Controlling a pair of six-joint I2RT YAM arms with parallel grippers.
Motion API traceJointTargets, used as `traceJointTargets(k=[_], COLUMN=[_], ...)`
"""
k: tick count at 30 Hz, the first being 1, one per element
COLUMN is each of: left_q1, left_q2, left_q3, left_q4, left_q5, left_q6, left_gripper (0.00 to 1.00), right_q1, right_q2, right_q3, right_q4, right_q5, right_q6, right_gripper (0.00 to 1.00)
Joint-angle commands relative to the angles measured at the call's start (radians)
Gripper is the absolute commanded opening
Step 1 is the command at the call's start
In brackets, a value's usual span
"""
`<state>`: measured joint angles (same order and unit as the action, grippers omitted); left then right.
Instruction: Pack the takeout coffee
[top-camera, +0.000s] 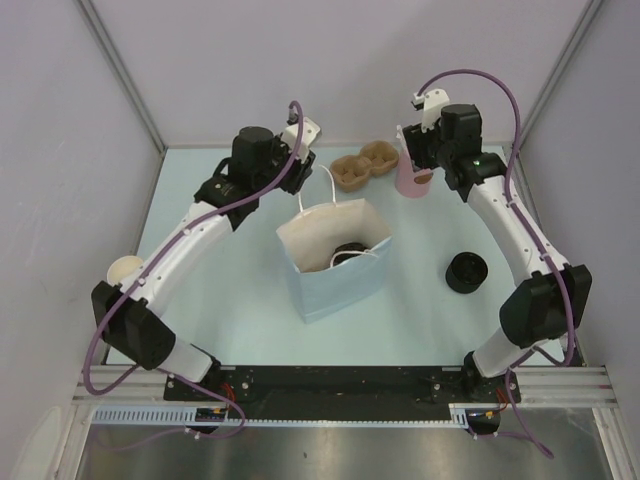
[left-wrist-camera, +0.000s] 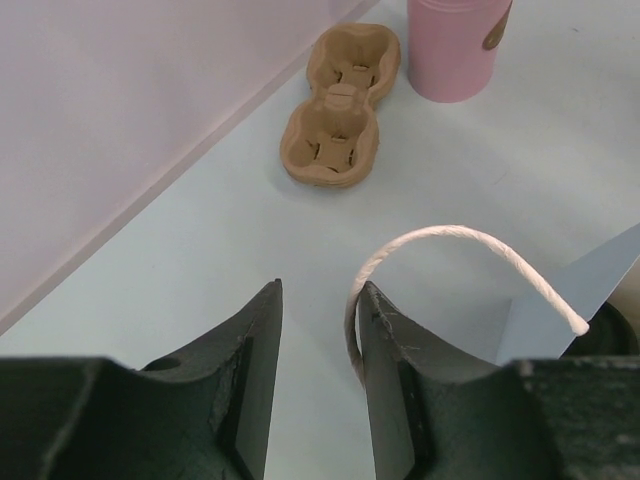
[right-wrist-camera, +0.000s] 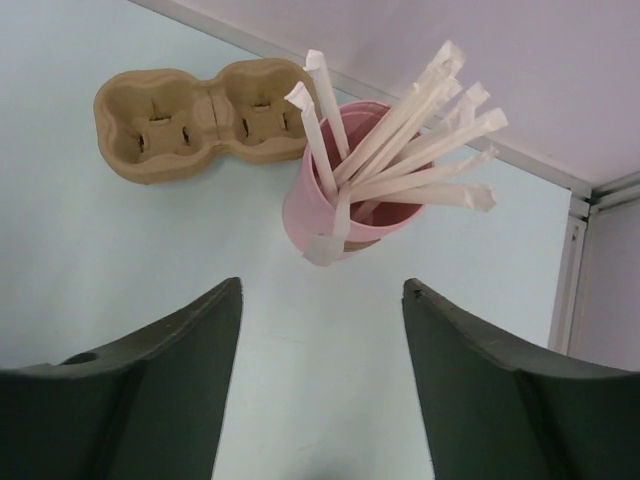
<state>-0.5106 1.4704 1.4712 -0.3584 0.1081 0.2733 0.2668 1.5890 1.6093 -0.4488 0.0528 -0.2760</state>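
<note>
Since the takeout coffee (top-camera: 348, 252) appears to stand upright, lid up, inside the paper bag (top-camera: 335, 285) at the centre of the table (top-camera: 420, 320), it lies toward the near edge from both grippers. The left gripper (left-wrist-camera: 320, 290), the nearer, hangs at the bag's far rim, jaws narrowly apart and empty, rope handle (left-wrist-camera: 450, 235) against one finger. The right gripper (right-wrist-camera: 320, 285) gapes wide, empty, above the pink straw cup (right-wrist-camera: 320, 215)

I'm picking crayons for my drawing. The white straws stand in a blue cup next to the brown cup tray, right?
Not quite. The cup holding the white straws is pink, not blue. It does stand next to the brown cup tray. The right wrist view shows this most clearly.
</note>
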Motion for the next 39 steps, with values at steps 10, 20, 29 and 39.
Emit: traceJointTargets(k=[10, 20, 29, 39], left_q1=[-0.057, -0.078, -0.089, -0.118], left_q2=[0.087, 0.116, 0.129, 0.171], left_q3=[0.153, 0.181, 0.198, 0.251], left_q4=[-0.004, -0.005, 0.009, 0.006], left_q5=[-0.021, -0.022, -0.018, -0.019], left_q6=[0.02, 0.026, 0.018, 0.017], left_gripper=[0.41, 0.4, 0.39, 0.38], right_q1=[-0.008, -0.015, -0.026, -0.035], right_q2=[0.144, 0.177, 0.187, 0.183], right_q3=[0.052, 0.055, 0.046, 0.035], right_q4=[0.113, 0.142, 0.163, 0.171], right_q5=[0.03, 0.061, 0.085, 0.085], right_q6=[0.064, 0.067, 0.07, 0.077], right_gripper=[0.52, 0.49, 0.27, 0.08])
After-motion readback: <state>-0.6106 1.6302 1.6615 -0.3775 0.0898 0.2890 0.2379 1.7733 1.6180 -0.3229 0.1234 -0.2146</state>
